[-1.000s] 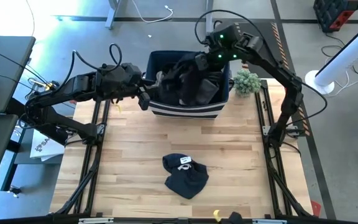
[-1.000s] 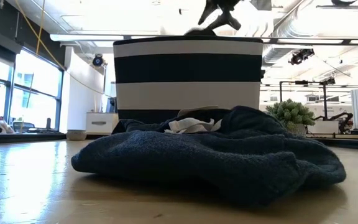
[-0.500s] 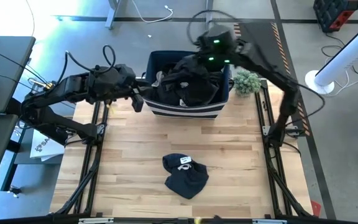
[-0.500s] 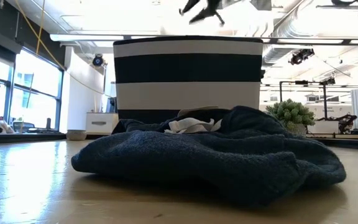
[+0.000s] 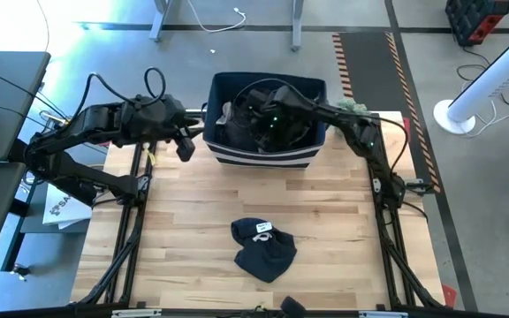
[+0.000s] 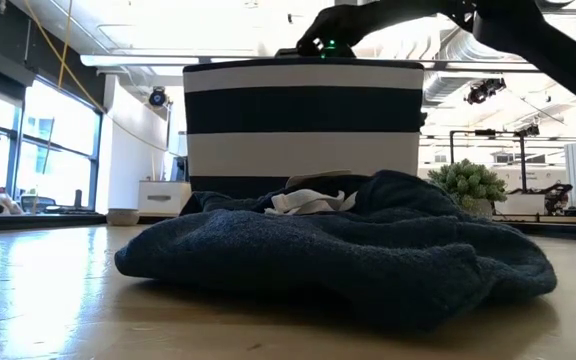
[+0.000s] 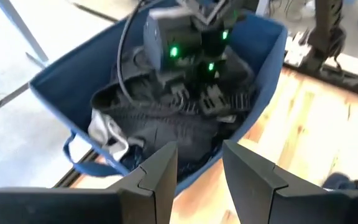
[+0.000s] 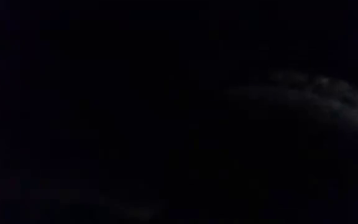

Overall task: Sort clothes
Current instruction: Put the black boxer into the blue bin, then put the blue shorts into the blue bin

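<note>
The dark blue bin (image 5: 221, 88) with a striped side stands at the table's far middle. It holds black clothes (image 7: 166, 127) and a pale piece (image 7: 104, 132). My right gripper (image 7: 205, 98) points down into the bin among these clothes, and its wrist view is dark. My left gripper (image 7: 201, 171) hovers open beside the bin's left side (image 5: 186, 147), with nothing between its fingers. A navy garment (image 5: 263, 249) with a white label lies crumpled on the wood nearer the front.
A small potted plant (image 5: 352, 109) stands just right of the bin. Black metal rails (image 5: 135, 221) run along the table's left and right sides. Bare wood lies between the bin and the navy garment and around it.
My right arm has swung down fast from above the bin's far right corner and tipped to point straight down into the clothes. My left gripper has drawn back a little from the bin toward the table's left edge, staying open. The navy garment has not moved.
</note>
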`<state>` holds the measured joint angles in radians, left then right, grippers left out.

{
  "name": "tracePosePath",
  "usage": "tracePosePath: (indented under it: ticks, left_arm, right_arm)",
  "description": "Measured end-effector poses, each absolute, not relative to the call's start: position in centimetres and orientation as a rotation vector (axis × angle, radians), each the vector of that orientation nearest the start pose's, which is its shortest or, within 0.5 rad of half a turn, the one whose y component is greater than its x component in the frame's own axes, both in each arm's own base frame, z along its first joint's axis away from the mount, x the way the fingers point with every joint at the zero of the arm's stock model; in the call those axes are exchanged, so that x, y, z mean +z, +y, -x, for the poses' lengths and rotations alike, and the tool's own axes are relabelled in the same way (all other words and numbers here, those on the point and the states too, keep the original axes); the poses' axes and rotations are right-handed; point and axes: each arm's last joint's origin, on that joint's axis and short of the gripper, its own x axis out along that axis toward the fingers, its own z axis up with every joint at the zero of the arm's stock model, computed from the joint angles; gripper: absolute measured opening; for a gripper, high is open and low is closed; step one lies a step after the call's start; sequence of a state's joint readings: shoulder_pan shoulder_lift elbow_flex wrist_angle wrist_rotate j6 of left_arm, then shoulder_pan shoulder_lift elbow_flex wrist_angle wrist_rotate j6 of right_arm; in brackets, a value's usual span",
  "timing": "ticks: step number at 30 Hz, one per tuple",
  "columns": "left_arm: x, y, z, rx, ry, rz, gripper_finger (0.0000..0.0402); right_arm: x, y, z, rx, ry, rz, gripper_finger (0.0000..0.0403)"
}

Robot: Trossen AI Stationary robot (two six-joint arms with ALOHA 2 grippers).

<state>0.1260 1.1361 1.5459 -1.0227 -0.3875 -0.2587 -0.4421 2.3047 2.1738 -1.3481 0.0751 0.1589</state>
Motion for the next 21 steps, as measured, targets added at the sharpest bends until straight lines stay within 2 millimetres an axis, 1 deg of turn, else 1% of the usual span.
tracePosePath:
  ticks: [2, 4, 6, 8, 11, 13, 15, 19, 20, 21]
  left_arm:
    - [43.9, 3.4, -18.3, 0.574, 0.573, 0.162, 0.0126]
    - [43.7, 3.4, -18.1, 0.580, 0.594, 0.172, 0.0126]
    - [43.6, 3.4, -17.9, 0.585, 0.610, 0.179, 0.0126]
    - [43.6, 3.4, -17.9, 0.588, 0.614, 0.176, 0.0126]
    - [43.6, 3.4, -17.8, 0.603, 0.612, 0.171, 0.0126]
    - [43.6, 3.4, -17.8, 0.603, 0.612, 0.170, 0.0126]
    - [43.6, 3.4, -17.8, 0.604, 0.612, 0.170, 0.0126]
    - [43.6, 3.4, -17.8, 0.601, 0.615, 0.165, 0.0126]
    - [43.6, 3.4, -17.8, 0.598, 0.617, 0.157, 0.0126]
    - [43.6, 3.4, -17.8, 0.593, 0.621, 0.144, 0.0126]
  right_arm:
    - [23.0, -19.9, -41.1, -0.537, 1.440, -0.408, 0.0166]
    - [24.6, -19.9, -40.7, -0.569, 1.394, -0.423, 0.0163]
    - [26.9, -19.8, -40.2, -0.616, 1.326, -0.408, 0.0159]
    - [30.6, -19.4, -39.3, -0.679, 1.226, -0.371, 0.0157]
    - [37.8, -17.5, -36.3, -0.730, 1.012, -0.351, 0.0156]
    - [41.3, -15.5, -34.6, -0.715, 0.895, -0.337, 0.0156]
    - [43.7, -12.9, -33.7, -0.651, 0.804, -0.310, 0.0156]
    - [47.3, -6.7, -32.4, -0.466, 0.666, -0.236, 0.0156]
    - [47.9, -5.2, -32.2, -0.424, 0.642, -0.237, 0.0156]
    - [48.0, -3.7, -32.3, -0.381, 0.637, -0.246, 0.0156]
